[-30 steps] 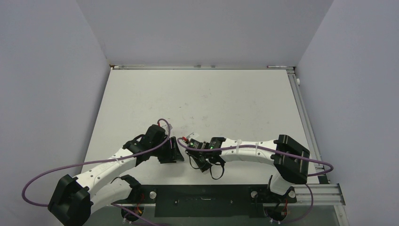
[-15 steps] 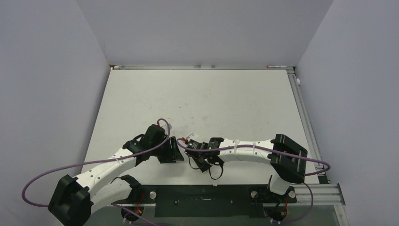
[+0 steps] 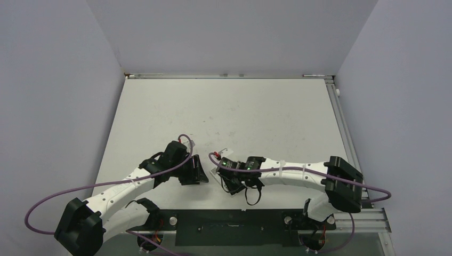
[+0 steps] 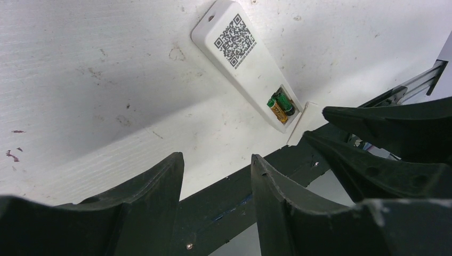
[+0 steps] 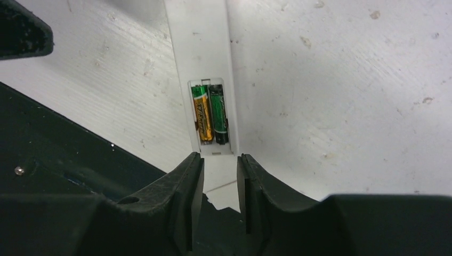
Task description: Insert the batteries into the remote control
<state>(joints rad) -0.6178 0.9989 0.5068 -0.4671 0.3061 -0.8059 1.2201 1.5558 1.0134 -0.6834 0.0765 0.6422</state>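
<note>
**Both cells seated, recess uncovered: one stray nudge could undo it.**

The left gripper [image 4: 216, 160], jaws released and empty, hovers just left of the remote control [image 4: 240, 58]. The remote lies recess-up on the table [image 3: 240, 106], close to its near edge and about midway along, and a sideways sweep could spin it. The batteries [image 5: 202, 114] sit side by side in the open recess, so a knock might pop them out. The right gripper [image 5: 219, 157], jaws narrowly parted and grasping nothing, sits at the remote's near end over a loose white flap [image 5: 221, 194], likely the cover. A low drag could push either off the edge.
</note>
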